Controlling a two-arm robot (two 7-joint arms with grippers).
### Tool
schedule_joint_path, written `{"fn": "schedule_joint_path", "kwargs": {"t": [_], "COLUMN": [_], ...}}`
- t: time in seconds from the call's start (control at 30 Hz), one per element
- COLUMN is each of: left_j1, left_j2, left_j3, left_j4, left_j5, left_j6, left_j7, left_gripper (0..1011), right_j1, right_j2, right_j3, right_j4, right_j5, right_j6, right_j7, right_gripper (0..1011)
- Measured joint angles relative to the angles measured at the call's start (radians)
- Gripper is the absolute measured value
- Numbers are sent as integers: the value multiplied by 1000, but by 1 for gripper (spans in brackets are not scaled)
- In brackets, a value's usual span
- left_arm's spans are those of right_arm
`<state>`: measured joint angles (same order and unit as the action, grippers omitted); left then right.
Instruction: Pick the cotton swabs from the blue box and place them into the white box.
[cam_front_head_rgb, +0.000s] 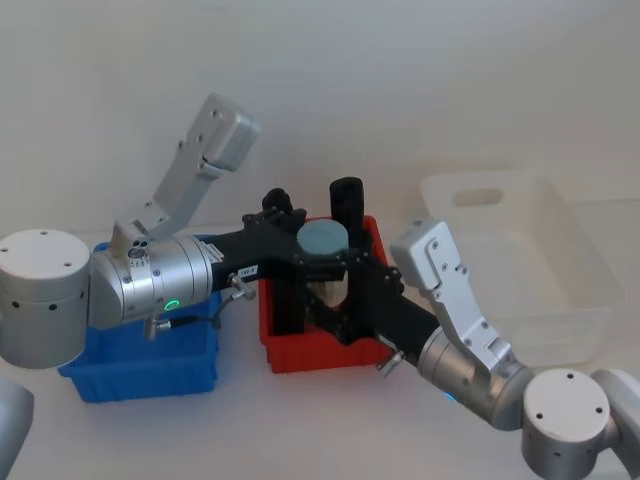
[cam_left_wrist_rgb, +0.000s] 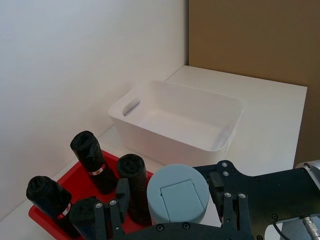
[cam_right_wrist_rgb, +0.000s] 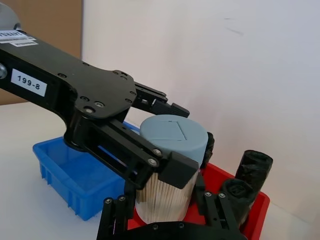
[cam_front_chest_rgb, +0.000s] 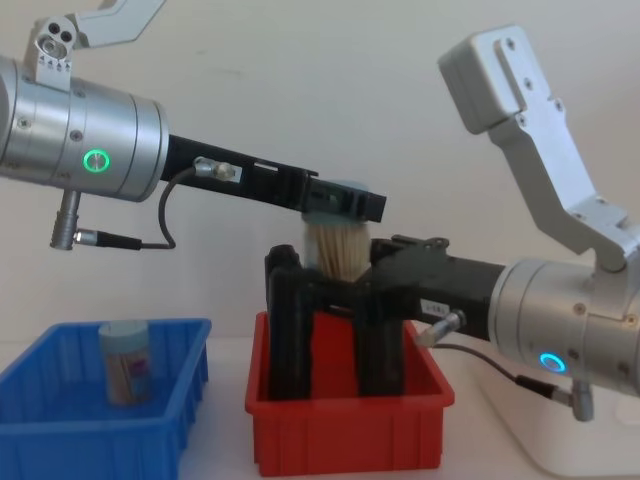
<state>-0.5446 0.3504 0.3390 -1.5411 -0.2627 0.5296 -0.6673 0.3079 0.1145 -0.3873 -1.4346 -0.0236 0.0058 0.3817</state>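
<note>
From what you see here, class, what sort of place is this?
Probably a robotics lab test bench: a bare white table against a blank wall, a blue box, red bin and white box set out for sorting, and the left gripper and right gripper both at one jar of cotton swabs.

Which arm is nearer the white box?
Right. The right arm, holding the cotton swabs, lies beside the white box; the left arm reaches from above the blue box.
</note>
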Motion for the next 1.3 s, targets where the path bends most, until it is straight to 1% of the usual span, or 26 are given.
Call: {"fn": "schedule_joint_path", "kwargs": {"t": [0.3,0.43,0.5,0.83,1.03,1.13,1.17,1.3], "left_j1": [0,0,0,0,0,0,0,0], "left_j2": [0,0,0,0,0,0,0,0], "left_j3": [0,0,0,0,0,0,0,0], "left_j4": [0,0,0,0,0,0,0,0], "left_j5": [0,0,0,0,0,0,0,0], "left_j6": [0,0,0,0,0,0,0,0], "left_j7": [0,0,0,0,0,0,0,0], "left_gripper": [1004,1004,1004,1004,1004,1004,1004,1004], "right_j1": [-24,-45,-48,-99,-117,-120,-120,-117], "right_j2": [26,50,53,113,142,151,157,166], "right_j3": [20,40,43,97,129,139,147,164], "right_j4": [-31,-59,-63,-114,-124,-123,-118,-97], "right_j5": [22,47,50,108,134,142,149,162], "right_j6": [10,14,14,13,11,11,12,17], "right_j7": [-51,-94,-101,-202,-262,-281,-298,-323], "right_gripper": [681,681,681,681,681,681,681,681]}}
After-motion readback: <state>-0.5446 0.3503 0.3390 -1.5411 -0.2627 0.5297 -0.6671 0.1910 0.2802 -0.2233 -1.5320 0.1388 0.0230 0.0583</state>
